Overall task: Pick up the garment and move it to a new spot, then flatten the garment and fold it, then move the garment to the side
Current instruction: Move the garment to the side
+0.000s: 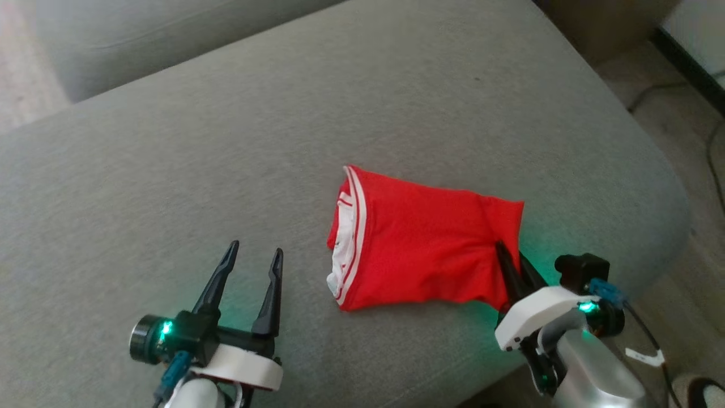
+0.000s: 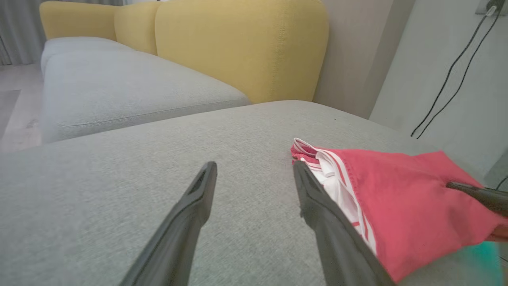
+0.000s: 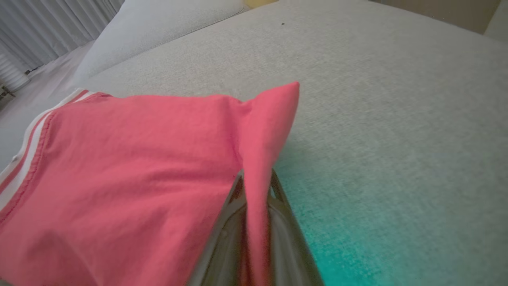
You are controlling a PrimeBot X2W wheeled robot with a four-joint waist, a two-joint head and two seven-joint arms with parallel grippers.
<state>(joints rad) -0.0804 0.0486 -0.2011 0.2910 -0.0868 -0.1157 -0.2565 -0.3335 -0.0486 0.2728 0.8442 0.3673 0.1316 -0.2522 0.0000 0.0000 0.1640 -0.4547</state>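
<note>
Right claw [image 1: 510,263] pinching red garment [image 1: 419,249]; left claw [image 1: 253,253] spread.
Only a thin fold is held, so lifting may pull it free.

Home living room. A big grey upholstered sofa seat [image 1: 362,113], with a second grey seat section [image 2: 119,87] beside it and mustard-yellow back cushions [image 2: 238,47] behind. Pale pleated curtains [image 3: 51,24] at the far end. The floor [image 2: 16,115] is light and wood-look. Thin black cables [image 2: 450,75] run up a plain pale wall [image 2: 436,47]. Soft domestic furniture throughout, with daylight on the fabric.
</note>
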